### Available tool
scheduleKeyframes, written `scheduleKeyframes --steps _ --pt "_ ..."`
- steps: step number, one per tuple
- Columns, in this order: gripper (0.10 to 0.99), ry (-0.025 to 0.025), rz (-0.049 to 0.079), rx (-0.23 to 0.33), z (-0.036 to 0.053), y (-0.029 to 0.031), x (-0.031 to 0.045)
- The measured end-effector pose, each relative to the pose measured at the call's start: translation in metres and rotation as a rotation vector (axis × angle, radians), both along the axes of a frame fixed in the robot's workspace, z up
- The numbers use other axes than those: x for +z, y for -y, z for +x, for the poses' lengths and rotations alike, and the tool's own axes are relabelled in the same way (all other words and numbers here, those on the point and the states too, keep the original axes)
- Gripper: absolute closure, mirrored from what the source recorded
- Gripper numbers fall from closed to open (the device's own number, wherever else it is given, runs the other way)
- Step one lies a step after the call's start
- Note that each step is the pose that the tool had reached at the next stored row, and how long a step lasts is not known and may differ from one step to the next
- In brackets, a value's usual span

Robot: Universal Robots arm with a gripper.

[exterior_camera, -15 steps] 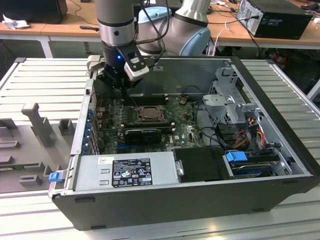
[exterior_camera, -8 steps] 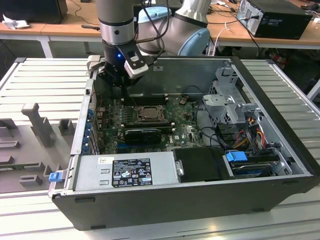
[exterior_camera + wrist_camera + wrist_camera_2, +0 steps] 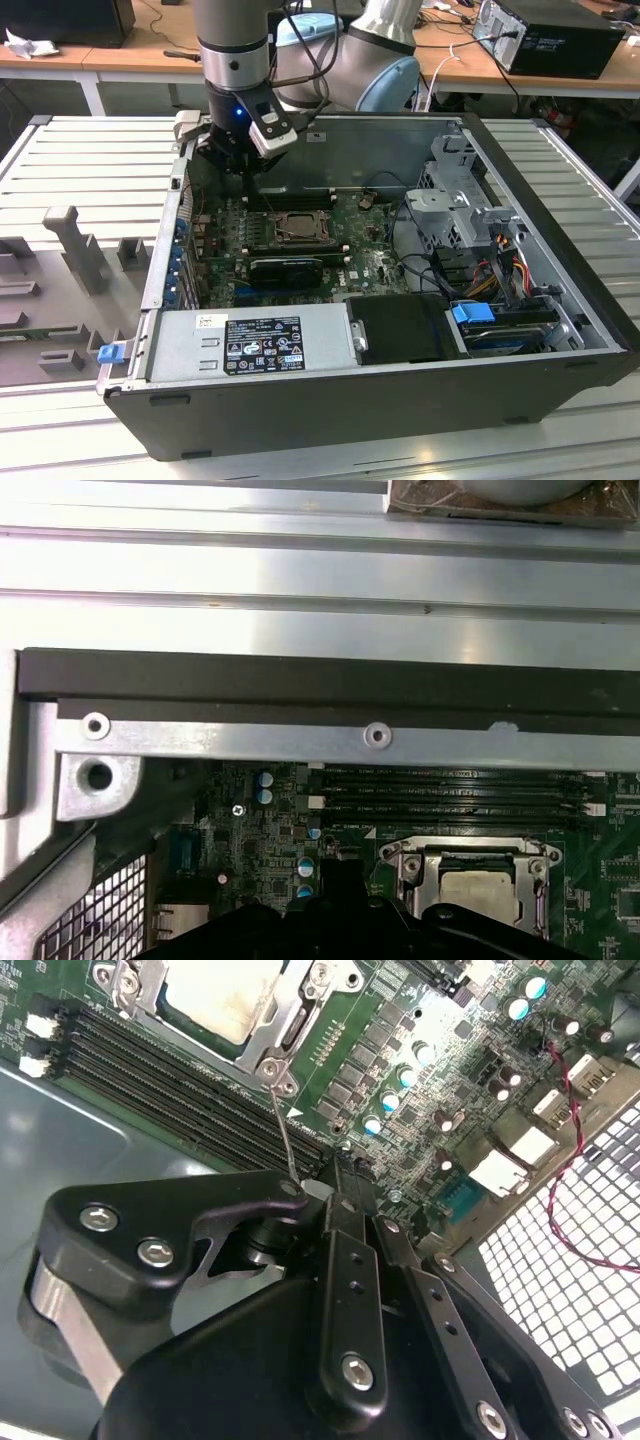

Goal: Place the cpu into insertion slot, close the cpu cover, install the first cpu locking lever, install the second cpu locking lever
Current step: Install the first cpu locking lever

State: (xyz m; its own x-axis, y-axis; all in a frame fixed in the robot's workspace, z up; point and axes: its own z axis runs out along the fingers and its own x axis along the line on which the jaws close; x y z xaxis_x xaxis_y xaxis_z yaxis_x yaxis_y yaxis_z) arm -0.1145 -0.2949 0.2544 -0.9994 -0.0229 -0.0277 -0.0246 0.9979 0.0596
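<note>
Open computer case (image 3: 330, 420): holds motherboard (image 3: 372, 268) and power supply (image 3: 260, 345). Gripper (image 3: 340, 1172): fingers closed together beside a thin locking lever (image 3: 283, 1125); cannot tell if it is pinched. Insertion slot (image 3: 272, 228): holds the cpu (image 3: 215, 995) under the flat-lying cpu cover (image 3: 300, 1005). The cpu is judged light, stiff and fragile, best held by its edges.

Second wrist view: the picture edge cuts the cpu (image 3: 215, 995) and cpu cover (image 3: 300, 1030). We can't see the lower end of the locking lever (image 3: 283, 1132), it's behind the gripper (image 3: 338, 1182). First wrist view: the gripper body hides the cpu cover's lower half. Exterior view: the insertion slot (image 3: 292, 225) is too small for us to read detail.
</note>
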Motion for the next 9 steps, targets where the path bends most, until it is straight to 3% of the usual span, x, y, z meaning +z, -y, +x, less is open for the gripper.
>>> scheduleKeyframes --steps 9 --pt "0.980 -0.0001 -0.001 0.000 0.0146 0.0000 0.0001"
